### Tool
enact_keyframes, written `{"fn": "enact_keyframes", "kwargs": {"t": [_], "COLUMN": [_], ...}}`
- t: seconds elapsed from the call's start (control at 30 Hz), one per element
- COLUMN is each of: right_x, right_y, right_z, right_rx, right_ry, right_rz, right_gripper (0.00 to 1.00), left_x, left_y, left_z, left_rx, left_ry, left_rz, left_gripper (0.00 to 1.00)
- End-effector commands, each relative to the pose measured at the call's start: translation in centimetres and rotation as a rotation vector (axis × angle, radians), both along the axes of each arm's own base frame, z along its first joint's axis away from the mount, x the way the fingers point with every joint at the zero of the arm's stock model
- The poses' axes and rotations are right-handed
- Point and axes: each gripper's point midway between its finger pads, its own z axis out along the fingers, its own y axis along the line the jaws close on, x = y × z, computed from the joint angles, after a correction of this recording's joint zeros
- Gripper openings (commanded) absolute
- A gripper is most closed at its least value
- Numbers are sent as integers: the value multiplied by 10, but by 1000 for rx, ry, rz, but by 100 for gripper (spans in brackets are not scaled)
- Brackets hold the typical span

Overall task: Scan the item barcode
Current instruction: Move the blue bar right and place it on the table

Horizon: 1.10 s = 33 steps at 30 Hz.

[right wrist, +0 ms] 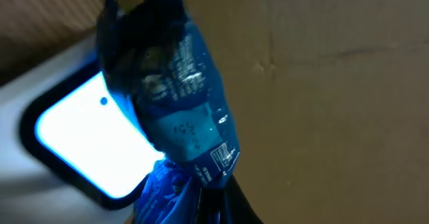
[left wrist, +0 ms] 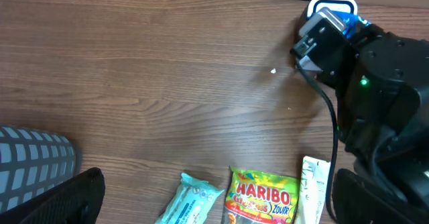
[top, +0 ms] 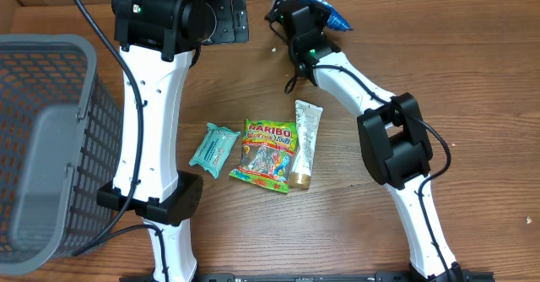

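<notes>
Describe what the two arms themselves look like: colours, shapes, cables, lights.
Both arms match. The left arm and right arm have smooth white tapered links joined by chunky black joint housings. Small dark screw holes dot the left arm's white shell. A thin black cable runs along the right arm, and a green light glows on its wrist housing. The left fingers are black.
</notes>
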Motion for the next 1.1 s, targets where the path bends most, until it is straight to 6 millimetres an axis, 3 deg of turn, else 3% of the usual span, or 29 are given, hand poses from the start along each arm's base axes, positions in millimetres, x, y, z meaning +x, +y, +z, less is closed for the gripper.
{"fn": "enact_keyframes", "kwargs": {"t": [0.0,0.13,0.33,0.47,0.63,0.83,1.07], "right_x": [-20,-60,-140,-181,-203,-218,-236], "right_y": [2,8,10,0,-50,-122,-202], "right_z": [117,132,137,131,106,67,-14], "right_rx": [166,284,614,936,1185,1275,1299], "right_ry": [-126,40,376,610,774,804,721], "right_rz": [5,82,108,-35,-440,-833,-1227], "right_gripper": [4,4,4,4,4,4,4], "left_x": [2,2,2,2,2,2,2], "left_y": [-3,-3,-3,-3,-3,-3,-3], "left_z": [-5,-5,-5,-5,-5,-5,-5], "left_rx": [-10,-10,-10,-10,-10,-10,-10], "left_ry": [13,13,13,13,13,13,13], "left_rz": [9,9,9,9,9,9,9], "left_gripper": [100,100,100,100,99,100,99]}}
